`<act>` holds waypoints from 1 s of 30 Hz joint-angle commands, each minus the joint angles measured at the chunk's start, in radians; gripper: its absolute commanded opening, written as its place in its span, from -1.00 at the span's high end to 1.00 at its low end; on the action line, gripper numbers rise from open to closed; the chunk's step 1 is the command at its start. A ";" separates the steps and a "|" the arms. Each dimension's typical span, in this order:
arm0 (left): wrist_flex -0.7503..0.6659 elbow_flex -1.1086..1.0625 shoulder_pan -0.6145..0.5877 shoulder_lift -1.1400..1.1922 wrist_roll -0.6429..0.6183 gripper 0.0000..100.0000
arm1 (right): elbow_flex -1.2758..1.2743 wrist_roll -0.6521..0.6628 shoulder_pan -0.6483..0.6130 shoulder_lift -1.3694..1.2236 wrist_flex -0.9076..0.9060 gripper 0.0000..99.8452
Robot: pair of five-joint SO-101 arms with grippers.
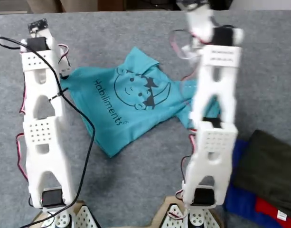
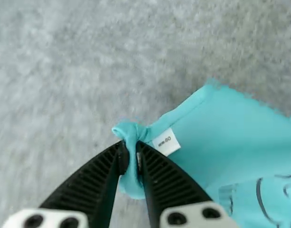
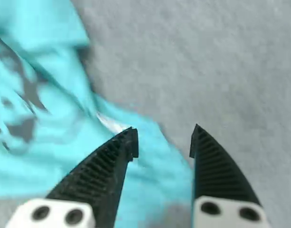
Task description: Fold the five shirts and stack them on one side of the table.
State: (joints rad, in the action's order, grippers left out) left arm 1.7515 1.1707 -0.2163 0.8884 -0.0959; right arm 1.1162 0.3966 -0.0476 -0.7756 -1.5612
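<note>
Grey felt-like cloth covers the table [image 1: 136, 180], and a teal cotton shirt with a dark printed cartoon face [image 1: 131, 109] lies rumpled in the middle of it, between the two white arms. The left gripper [image 2: 130, 159] is pressed together on a bunched corner at the shirt's left edge, pinching the fabric right beside a small white sewn-in label [image 2: 166, 141]. The right gripper [image 3: 164, 135] has its black jaws spread apart with nothing between them, poised over the shirt's right edge where teal cloth meets bare grey. At the near right corner sits a pile of folded garments: a dark olive one [image 1: 268, 166] on top, a blue one [image 1: 240, 199] under it and a red one [image 1: 273, 209] peeking out at the near edge. That pile rests straight on the table cloth rather than in any bin or tray. Judged from these layers, about three shirts look folded and stacked, the teal one is only being taken hold of and is not yet folded, so it and probably one more are left.
</note>
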 commanded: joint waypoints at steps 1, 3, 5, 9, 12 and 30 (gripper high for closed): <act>0.009 -0.238 -0.028 -0.260 -0.011 0.96 | 0.021 -0.101 -0.047 -0.077 0.146 0.63; 0.006 -0.348 -0.029 -0.358 -0.011 0.96 | 0.059 -0.178 -0.047 -0.133 0.236 0.63; 0.000 -0.423 -0.028 -0.432 -0.011 0.96 | 0.102 -0.226 -0.051 -0.174 0.272 0.63; -0.077 -0.569 -0.028 -0.519 -0.015 0.96 | 0.163 -0.342 -0.105 -0.252 0.278 0.63; -0.137 -0.703 -0.029 -0.565 -0.012 0.96 | 0.163 -0.450 -0.142 -0.305 0.296 0.63; -0.853 -1.723 -0.092 -1.106 -0.060 0.96 | 0.177 -0.813 -0.147 -0.357 0.264 0.63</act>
State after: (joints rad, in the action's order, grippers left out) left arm 0.9444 -0.5386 -0.2900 -0.2056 -0.1343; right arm 1.2359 -0.3798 -0.2087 -1.1423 -1.2973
